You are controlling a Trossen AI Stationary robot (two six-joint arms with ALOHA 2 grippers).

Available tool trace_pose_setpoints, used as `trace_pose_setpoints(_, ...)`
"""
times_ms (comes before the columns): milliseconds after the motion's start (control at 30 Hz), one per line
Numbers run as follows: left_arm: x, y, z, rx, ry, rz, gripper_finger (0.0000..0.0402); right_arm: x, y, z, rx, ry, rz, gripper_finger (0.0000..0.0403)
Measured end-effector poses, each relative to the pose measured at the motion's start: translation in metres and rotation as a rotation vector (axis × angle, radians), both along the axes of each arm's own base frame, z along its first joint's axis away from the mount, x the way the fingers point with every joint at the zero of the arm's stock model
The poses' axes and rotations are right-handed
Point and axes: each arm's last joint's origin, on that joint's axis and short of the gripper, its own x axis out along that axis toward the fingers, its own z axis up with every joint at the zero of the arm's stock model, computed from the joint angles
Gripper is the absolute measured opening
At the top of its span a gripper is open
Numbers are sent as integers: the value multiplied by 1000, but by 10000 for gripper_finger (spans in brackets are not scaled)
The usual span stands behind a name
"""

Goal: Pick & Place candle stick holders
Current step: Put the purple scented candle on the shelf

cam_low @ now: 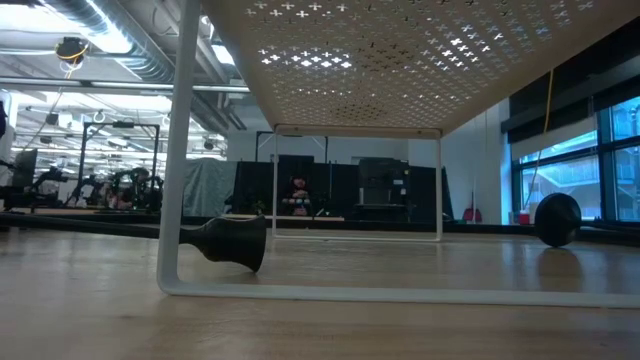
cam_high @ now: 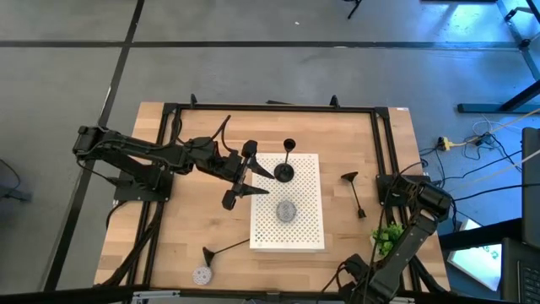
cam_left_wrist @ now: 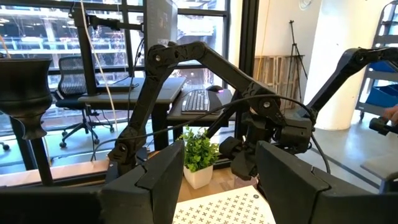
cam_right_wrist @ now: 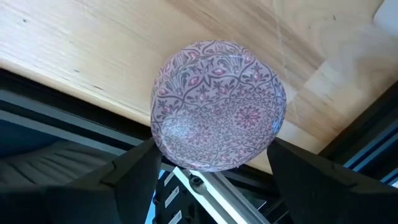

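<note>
While the left gripper (cam_high: pixel 245 181) hovers with its fingers parted and empty over the left edge of the white perforated stand (cam_high: pixel 308 228), one holder (cam_high: pixel 286 165) stands upright on that stand, just beyond its fingertips. A second holder (cam_high: pixel 354 192) lies on the table to the right of the stand, and a third holder (cam_high: pixel 226 250) lies on the table by the stand's front-left corner. The right gripper (cam_right_wrist: pixel 211 168) waits at the table's front edge, fingers apart around nothing, above a patterned dome (cam_right_wrist: pixel 217 102).
</note>
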Motion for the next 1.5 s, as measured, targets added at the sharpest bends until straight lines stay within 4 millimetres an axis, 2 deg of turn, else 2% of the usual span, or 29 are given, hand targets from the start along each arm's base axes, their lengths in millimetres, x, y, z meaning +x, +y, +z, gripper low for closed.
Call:
trace_pose_setpoints(400,0,0,0,6,-2,0,196,3,5,0,85,-47,133,293)
trace_pose_setpoints(667,0,0,0,7,-2,-6,196,4,7,0,97,-64,135,293)
trace_pose_setpoints(833,0,0,0,7,-2,-7,196,2,2,0,42,-56,132,293)
trace_pose_setpoints(1233,0,0,0,6,1,-7,196,10,-5,0,40,-37,146,295)
trace_pose_setpoints(1367,0,0,0,3,2,-8,196,15,-9,0,26,-57,159,316)
trace_pose_setpoints(1500,0,0,0,-7,6,-11,196,20,-12,0,25,-73,191,361)
